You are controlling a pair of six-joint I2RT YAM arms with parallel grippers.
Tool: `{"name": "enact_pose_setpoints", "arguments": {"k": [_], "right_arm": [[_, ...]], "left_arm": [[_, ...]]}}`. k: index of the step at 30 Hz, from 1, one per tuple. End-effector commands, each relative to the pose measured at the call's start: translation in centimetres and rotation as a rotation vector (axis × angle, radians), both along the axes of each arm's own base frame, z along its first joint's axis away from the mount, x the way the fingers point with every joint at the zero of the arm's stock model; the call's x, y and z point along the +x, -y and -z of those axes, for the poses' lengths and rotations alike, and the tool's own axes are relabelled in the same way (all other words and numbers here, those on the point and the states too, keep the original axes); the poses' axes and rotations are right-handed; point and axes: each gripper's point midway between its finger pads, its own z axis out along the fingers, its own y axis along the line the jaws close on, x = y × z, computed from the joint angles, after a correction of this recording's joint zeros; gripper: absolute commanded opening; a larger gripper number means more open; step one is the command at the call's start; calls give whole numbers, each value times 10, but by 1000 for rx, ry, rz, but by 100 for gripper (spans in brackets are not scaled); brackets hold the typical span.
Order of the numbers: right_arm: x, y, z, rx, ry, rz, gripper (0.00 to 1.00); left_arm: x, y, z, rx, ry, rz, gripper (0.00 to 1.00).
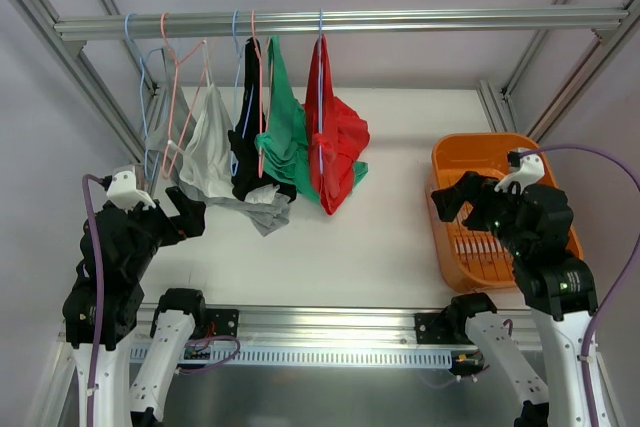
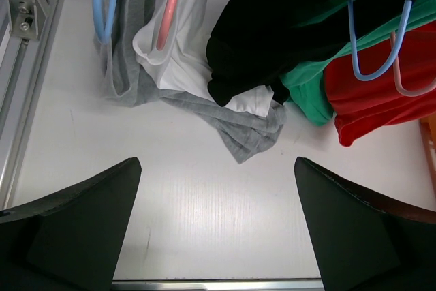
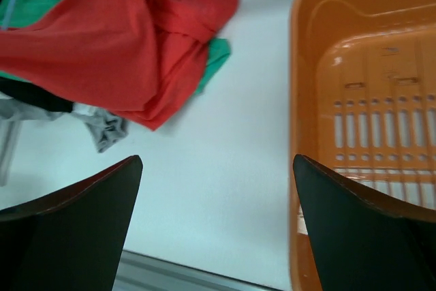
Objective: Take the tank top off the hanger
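Several tank tops hang on hangers from a metal rail [image 1: 400, 20]: grey [image 1: 160, 137], white [image 1: 212, 142], black [image 1: 250, 142], green [image 1: 285, 132] and red [image 1: 335, 142], their hems pooling on the white table. The red one hangs on a blue hanger [image 1: 320, 32]. My left gripper [image 1: 187, 219] is open and empty, raised at the near left, short of the grey and black tops [image 2: 300, 11]. My right gripper [image 1: 452, 202] is open and empty near the basket; the red top [image 3: 116, 39] lies ahead to its left.
An orange slotted basket [image 1: 445, 152] stands on the table at the right, its wall [image 3: 303, 114] just beside my right gripper's right finger. Aluminium frame posts run along both sides [image 2: 17, 46]. Pink and blue hangers [image 2: 170, 5] carry the left-hand tops.
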Motion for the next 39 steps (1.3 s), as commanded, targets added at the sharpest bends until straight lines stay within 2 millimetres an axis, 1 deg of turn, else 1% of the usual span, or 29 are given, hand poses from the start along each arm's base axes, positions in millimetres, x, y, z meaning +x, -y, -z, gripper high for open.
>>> {"name": "enact_pose_setpoints", "arguments": {"k": [1,2,4,5,6,7,9,10,11,13,14,15,17,18,19,20,21,22,23,24,25,26,27,29,33,34,36,37,39], "right_arm": [[14,-41,-39,171,54,-154,100],[15,-56,-53,224,76,-234,100],[17,-70,-71,289,72,-274,100],[29,-73,-69,280,47,-259,100],[29,-81,-73,273,44,-284,99],[30,-85,-83,264,66,-290,100],[37,-98,-83,235,54,-293,100],[41,-99,-93,222,81,-275,100],[49,-109,-90,204,65,-284,100],[46,-134,-97,176,74,-347,99],[52,-134,-112,138,121,-319,99],[53,-153,-107,99,106,-347,99],[63,-155,-115,39,147,-290,99],[58,-165,-134,48,186,-309,100],[68,-176,-129,13,175,-298,98],[74,-177,-147,1,219,-274,96],[75,-189,-149,-12,222,-295,95],[87,-206,-137,-50,195,-300,92],[94,-210,-138,-71,200,-276,90],[97,-216,-152,-72,231,-273,89],[110,-229,-138,-112,209,-258,86],[115,-235,-136,-122,205,-257,84],[118,-241,-147,-111,223,-256,82],[132,-253,-131,-160,198,-231,78],[146,-258,-124,-208,203,-160,58],[149,-257,-125,-209,208,-140,47],[151,-261,-120,-213,205,-138,36],[152,-262,-119,-212,204,-141,23],[151,-263,-121,-201,203,-141,10]], "left_arm": [[-2,2,1,-22,4,-1,99],[-1,3,6,-26,-9,5,99],[0,6,9,-38,-14,12,99],[0,6,12,-44,-19,13,99],[0,8,13,-49,-20,19,99],[0,9,13,-56,-17,23,99],[0,11,18,-62,-29,30,99],[0,12,19,-66,-31,33,99],[1,13,22,-72,-37,39,99],[2,16,25,-83,-45,47,99],[2,17,26,-84,-49,53,99],[3,19,24,-85,-41,68,99],[3,24,26,-96,-34,95,99],[3,26,26,-101,-26,102,99],[4,28,22,-114,3,110,99],[4,28,26,-118,1,112,99],[5,29,26,-121,8,114,99],[5,29,25,-122,22,113,99],[5,29,25,-122,22,112,99],[6,29,25,-122,24,112,99],[6,29,25,-122,25,113,99],[5,29,25,-123,27,115,99],[6,29,24,-122,28,113,99],[6,28,25,-124,30,105,99],[6,28,25,-124,34,105,99],[6,28,25,-124,37,105,99],[5,28,24,-124,43,107,99],[5,28,24,-125,45,109,99],[5,28,24,-126,45,108,99]]}}
